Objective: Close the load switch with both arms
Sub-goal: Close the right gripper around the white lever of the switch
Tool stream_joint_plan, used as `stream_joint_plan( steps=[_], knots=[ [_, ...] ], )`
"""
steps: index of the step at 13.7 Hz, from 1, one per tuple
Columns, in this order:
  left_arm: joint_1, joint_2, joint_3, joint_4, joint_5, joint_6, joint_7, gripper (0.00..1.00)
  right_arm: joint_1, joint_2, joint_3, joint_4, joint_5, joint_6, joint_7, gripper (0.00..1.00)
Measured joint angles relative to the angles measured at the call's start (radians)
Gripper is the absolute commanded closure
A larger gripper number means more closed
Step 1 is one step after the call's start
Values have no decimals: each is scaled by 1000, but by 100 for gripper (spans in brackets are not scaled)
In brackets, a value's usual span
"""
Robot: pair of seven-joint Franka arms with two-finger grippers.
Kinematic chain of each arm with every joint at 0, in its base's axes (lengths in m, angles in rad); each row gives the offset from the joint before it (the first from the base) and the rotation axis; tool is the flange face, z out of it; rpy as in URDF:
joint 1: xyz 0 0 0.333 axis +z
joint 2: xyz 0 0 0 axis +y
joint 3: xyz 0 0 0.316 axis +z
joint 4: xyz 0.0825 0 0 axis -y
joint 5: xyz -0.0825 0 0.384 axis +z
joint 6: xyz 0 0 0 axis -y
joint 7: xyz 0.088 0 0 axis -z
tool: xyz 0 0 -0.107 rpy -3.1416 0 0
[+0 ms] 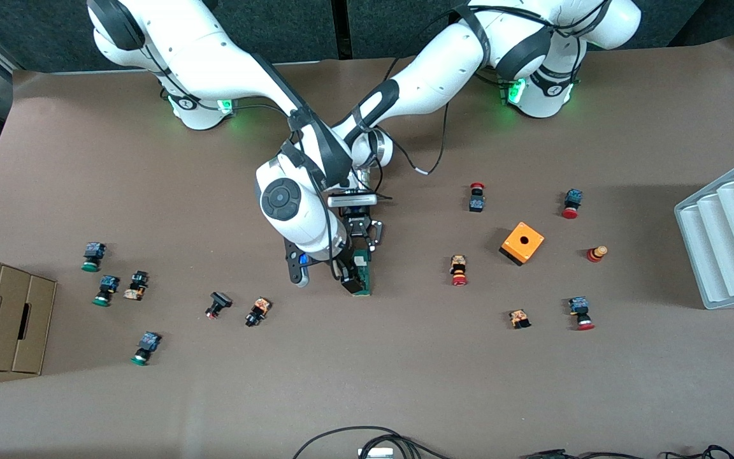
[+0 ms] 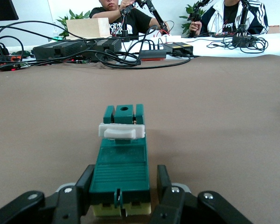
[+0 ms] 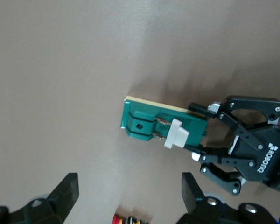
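Note:
The load switch [image 1: 362, 275] [image 2: 121, 158] [image 3: 161, 126] lies flat on the brown table near its middle: a slim dark-green block on a cream base, with a white tab [image 2: 122, 131] [image 3: 176, 134] across it. My left gripper [image 1: 362, 255] [image 2: 124, 186] [image 3: 198, 130] is down at table level, shut on the end of the switch farther from the front camera. One finger presses the block's side and the other stands a hair off it. My right gripper [image 1: 316, 271] [image 3: 129, 191] hangs open above the table beside the switch, toward the right arm's end, with nothing between its fingers.
Small push buttons lie scattered: two [image 1: 259, 311] [image 1: 217, 305] close by toward the right arm's end, red-capped ones [image 1: 459, 269] [image 1: 477, 196] toward the left arm's end. An orange cube box [image 1: 522, 243], a grey ribbed tray [image 1: 733, 229] and a cardboard box [image 1: 0, 319] stand at the ends.

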Motion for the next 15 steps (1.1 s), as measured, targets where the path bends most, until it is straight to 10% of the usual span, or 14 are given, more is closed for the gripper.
stream_joint_plan(
  steps=[9, 15],
  knots=[
    [0, 1, 0, 0, 1, -1, 0, 41, 27, 44, 0, -38, 0, 26, 1, 47],
    [0, 1, -1, 0, 1, -2, 0, 41, 49, 65, 0, -45, 0, 32, 5, 51]
  ],
)
